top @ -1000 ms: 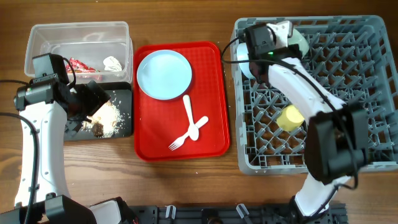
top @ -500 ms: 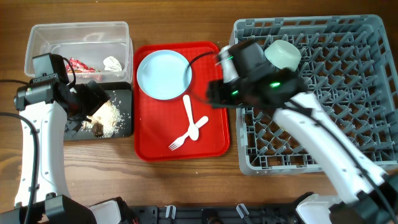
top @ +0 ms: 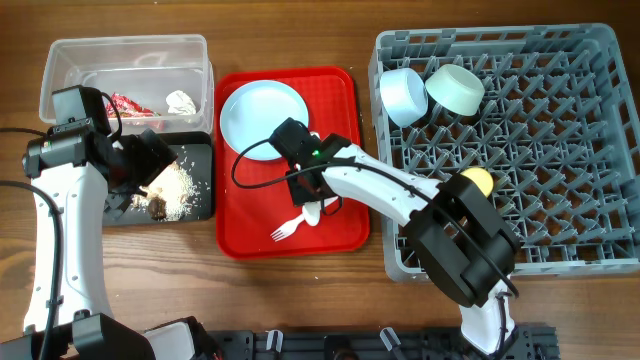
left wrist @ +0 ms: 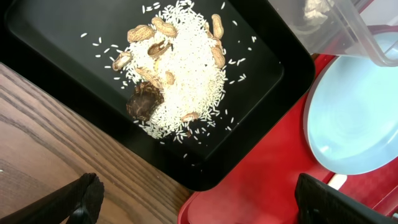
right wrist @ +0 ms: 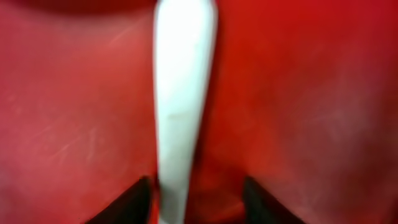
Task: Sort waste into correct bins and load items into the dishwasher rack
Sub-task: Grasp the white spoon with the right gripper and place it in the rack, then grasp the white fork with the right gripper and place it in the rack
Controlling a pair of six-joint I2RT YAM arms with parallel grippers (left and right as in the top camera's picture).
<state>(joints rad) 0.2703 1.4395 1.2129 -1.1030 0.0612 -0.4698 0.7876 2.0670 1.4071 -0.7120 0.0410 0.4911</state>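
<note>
My right gripper (top: 305,165) is low over the red serving tray (top: 345,235). In the right wrist view its open fingers (right wrist: 202,199) straddle the white spoon handle (right wrist: 183,93). The spoon's bowl (top: 311,213) and the white fork (top: 285,230) lie crossed below it. The pale blue plate (top: 262,118) sits at the tray's top. My left gripper (top: 140,170) is open and empty above the black tray (top: 195,205), which holds food scraps (top: 170,190). The red wrapper (top: 128,103) and the tissue (top: 181,101) lie in the clear tub (top: 125,45). The blue bowl (top: 403,95), green bowl (top: 455,88) and yellow cup (top: 478,180) sit in the rack (top: 560,130).
The left wrist view shows rice, peanuts and a brown lump (left wrist: 180,68) on the black tray (left wrist: 56,37), with the plate (left wrist: 360,118) and the red tray's corner (left wrist: 261,193) at the right. Bare wooden table lies below the trays.
My right arm has swung from the rack's top left corner across to the red tray and come down over the spoon. The blue bowl now stands uncovered in the rack. The left arm has not moved.
</note>
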